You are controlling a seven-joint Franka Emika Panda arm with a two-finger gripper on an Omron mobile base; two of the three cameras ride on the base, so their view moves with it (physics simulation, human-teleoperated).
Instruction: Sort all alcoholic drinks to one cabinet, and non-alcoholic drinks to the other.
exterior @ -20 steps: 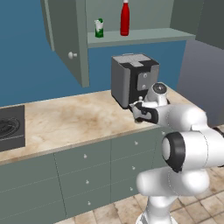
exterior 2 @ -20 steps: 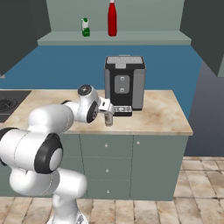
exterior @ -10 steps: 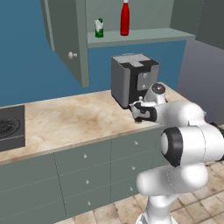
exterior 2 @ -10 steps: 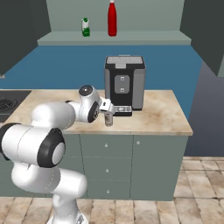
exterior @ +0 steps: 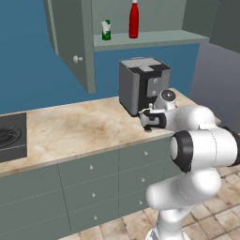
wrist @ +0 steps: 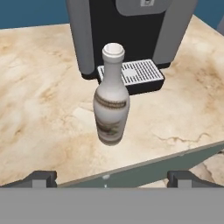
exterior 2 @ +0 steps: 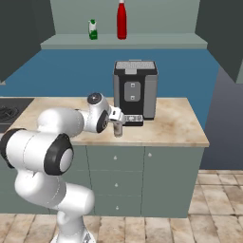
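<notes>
Straight ahead of our gripper (wrist: pixel 112 177), between its wide-spread fingers (wrist: pixel 40 177) but beyond them, the pale bottle (wrist: pixel 111 103) stands upright on the worktop (wrist: pixel 39 109), just before the coffee machine (wrist: pixel 127 30).
</notes>
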